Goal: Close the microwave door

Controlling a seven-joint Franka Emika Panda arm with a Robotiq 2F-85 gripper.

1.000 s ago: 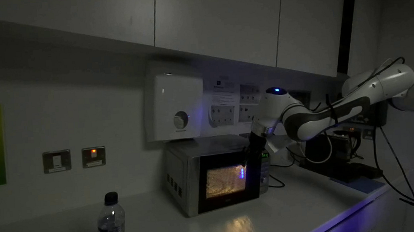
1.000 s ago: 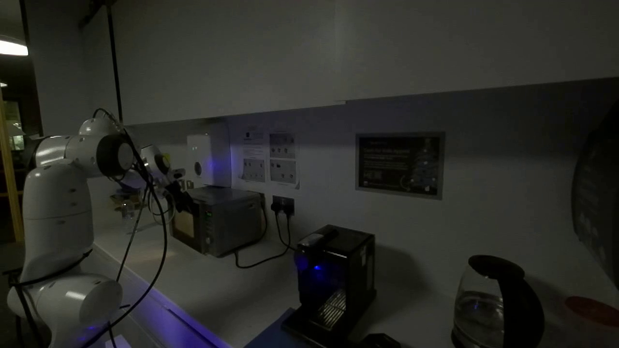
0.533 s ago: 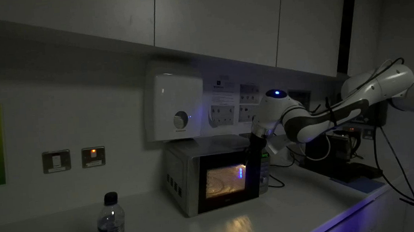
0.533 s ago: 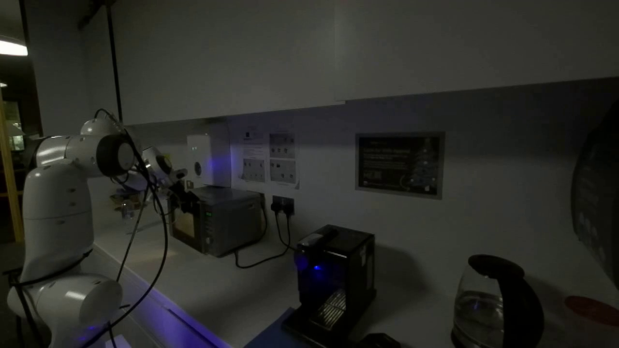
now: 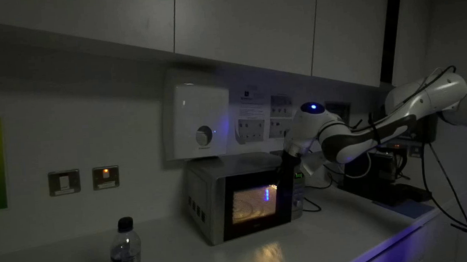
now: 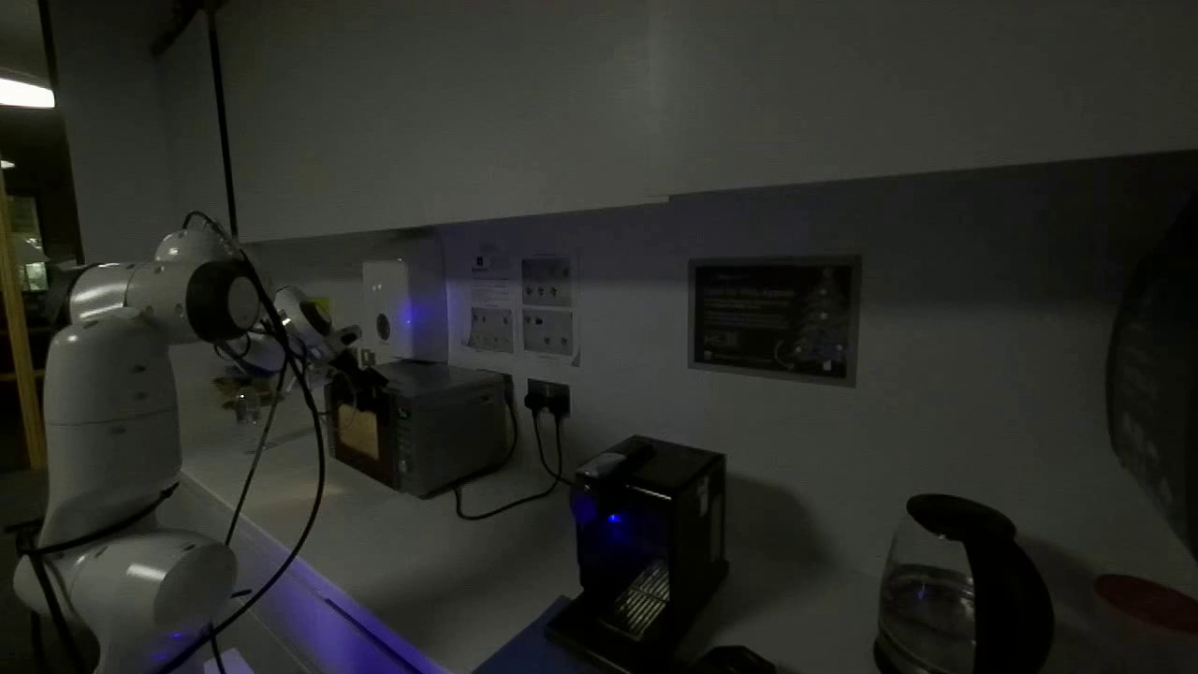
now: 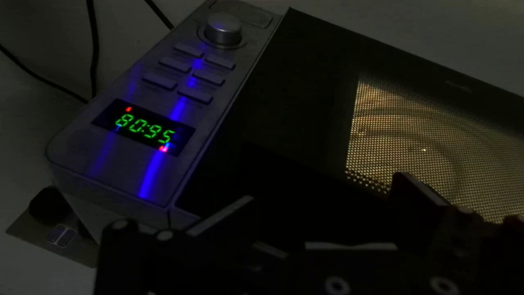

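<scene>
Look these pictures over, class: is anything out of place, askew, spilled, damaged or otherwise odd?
The green display looks odd: in the wrist view it seems to read 80:95, no ordinary clock time. The microwave door looks flush or nearly so, yet its window glows; perhaps running or unlatched. No spill or damage shows.

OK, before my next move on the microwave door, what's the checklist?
1. Microwave door latched: cannot tell; it looks nearly flush beside the control panel, latch hidden.
2. Window dark: not ok; it glows, so possibly unlatched.
3. Gripper near the door's opening side: ok; it is by the control panel.
4. Gripper empty: ok; fingers apart, nothing held.
5. Fingers touching the door: cannot tell; too dark.
6. Bottle out of the door's way: ok; it stands apart from it.
</scene>
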